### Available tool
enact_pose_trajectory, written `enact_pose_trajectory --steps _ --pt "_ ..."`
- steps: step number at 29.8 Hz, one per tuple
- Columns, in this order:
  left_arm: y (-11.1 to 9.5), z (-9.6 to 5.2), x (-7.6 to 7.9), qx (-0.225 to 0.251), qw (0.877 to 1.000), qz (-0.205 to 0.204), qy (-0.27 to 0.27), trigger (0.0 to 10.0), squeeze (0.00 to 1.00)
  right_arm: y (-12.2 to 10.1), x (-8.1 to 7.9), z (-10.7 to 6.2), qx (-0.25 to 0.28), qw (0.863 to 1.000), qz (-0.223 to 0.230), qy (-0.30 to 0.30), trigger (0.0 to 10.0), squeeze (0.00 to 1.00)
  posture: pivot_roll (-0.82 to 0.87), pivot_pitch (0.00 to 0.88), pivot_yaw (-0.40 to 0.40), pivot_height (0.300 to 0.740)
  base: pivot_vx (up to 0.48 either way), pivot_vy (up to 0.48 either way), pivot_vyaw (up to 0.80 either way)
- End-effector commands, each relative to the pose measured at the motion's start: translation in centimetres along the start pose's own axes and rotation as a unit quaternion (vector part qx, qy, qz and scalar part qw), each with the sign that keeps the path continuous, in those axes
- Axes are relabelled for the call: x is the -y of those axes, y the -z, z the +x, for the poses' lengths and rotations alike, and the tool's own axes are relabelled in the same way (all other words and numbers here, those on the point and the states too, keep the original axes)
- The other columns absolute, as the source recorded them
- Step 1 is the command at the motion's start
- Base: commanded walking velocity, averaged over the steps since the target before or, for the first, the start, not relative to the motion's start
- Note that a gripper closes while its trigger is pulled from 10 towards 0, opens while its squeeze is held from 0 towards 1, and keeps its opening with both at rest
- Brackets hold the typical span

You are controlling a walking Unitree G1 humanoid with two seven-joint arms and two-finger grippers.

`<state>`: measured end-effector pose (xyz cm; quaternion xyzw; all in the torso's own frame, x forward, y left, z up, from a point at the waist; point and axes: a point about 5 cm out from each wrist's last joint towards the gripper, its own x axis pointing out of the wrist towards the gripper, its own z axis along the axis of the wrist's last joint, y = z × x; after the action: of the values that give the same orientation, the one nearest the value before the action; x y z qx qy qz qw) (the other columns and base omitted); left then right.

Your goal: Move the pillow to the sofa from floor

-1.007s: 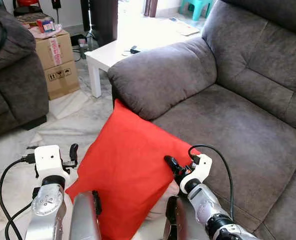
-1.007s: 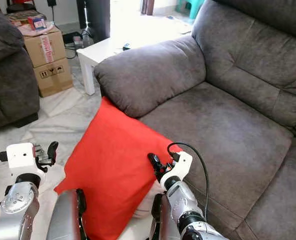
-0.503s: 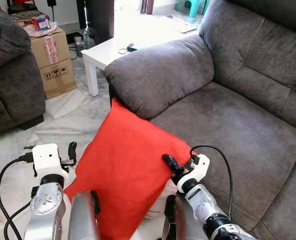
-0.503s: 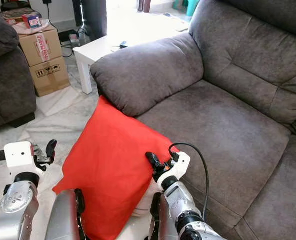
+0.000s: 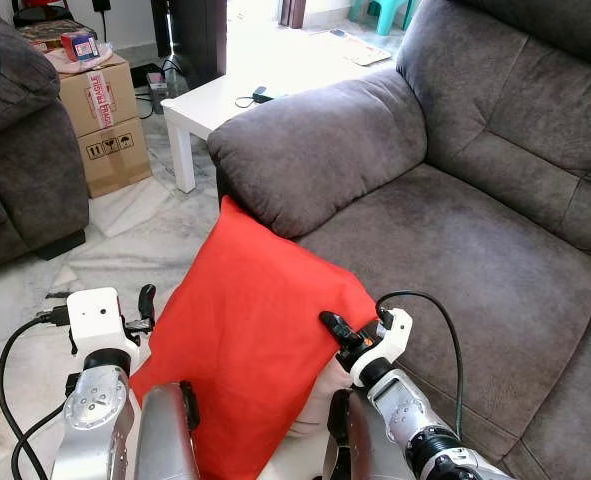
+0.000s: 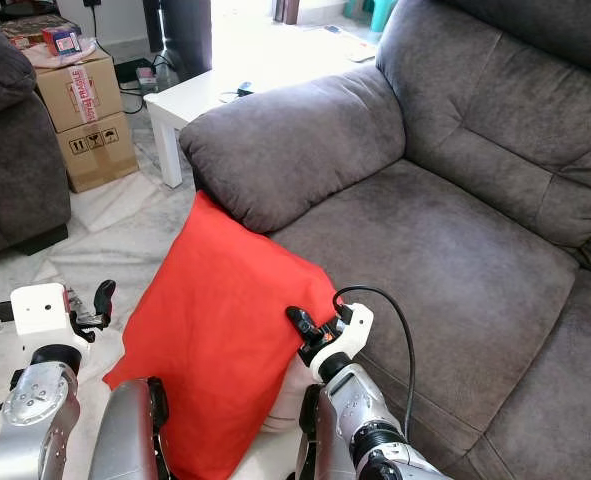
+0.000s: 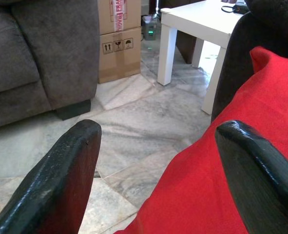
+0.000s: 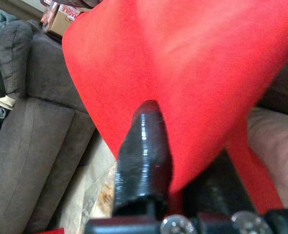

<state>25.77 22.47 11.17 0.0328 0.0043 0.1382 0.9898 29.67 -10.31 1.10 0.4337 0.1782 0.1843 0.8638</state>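
My right gripper has the pillow pinched; little has shifted in the last second.

My right gripper [image 5: 337, 333] is clamped on the red pillow's [image 5: 245, 330] right edge, cloth folded over one finger [image 8: 144, 146] in the wrist view; against a second ago it sits slightly nearer me. My left gripper [image 7: 158, 170] stands wide open at the pillow's 9 o'clock edge, holding nothing. The pillow leans as before, its top corner at 12 o'clock touching the sofa [image 5: 455, 230] armrest, its lower part down by the floor [image 5: 145, 245]. I judge the lift onto the seat, at 2 o'clock, not yet begun.
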Motion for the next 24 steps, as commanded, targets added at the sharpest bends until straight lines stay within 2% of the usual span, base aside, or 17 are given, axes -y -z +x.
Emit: enact_pose_trajectory --steps 1,10,15,20,23,24 --pt "-0.1 0.1 0.2 0.0 1.0 -0.008 0.001 10.0 0.0 -0.5 -0.1 0.1 0.003 1.0 -0.009 -0.006 0.0 0.0 0.18 0.059 -0.179 0.517 0.0 0.0 0.0" --pt "0.0 0.4 0.3 0.001 1.0 -0.007 0.003 10.0 0.0 -0.8 -0.5 0.3 0.008 1.0 -0.022 -0.019 0.0 0.0 0.18 0.039 -0.176 0.517 0.0 0.0 0.0" --pt "-0.2 1.0 0.6 0.006 1.0 -0.005 0.01 10.0 0.0 -1.4 -0.9 0.6 0.017 0.998 -0.045 -0.031 0.0 0.0 0.18 0.004 -0.166 0.517 0.0 0.0 0.0" --pt "-0.4 1.5 0.9 0.011 1.0 -0.005 0.014 10.0 0.0 -2.8 -1.1 0.8 0.043 0.997 -0.06 -0.033 0.0 0.0 0.18 0.0 -0.159 0.517 0.0 0.0 0.0" --pt "-0.7 2.1 1.0 0.018 1.0 -0.005 0.016 10.0 0.0 -3.4 -1.4 1.0 0.039 0.992 -0.112 -0.034 0.1 0.0 0.18 0.0 -0.151 0.517 0.0 0.0 0.0" --pt "-0.8 2.4 1.1 0.022 1.0 -0.004 0.019 10.0 0.0 -3.6 -1.6 1.0 0.035 0.988 -0.147 -0.031 10.0 0.0 0.17 0.0 -0.148 0.517 0.0 0.0 0.0"
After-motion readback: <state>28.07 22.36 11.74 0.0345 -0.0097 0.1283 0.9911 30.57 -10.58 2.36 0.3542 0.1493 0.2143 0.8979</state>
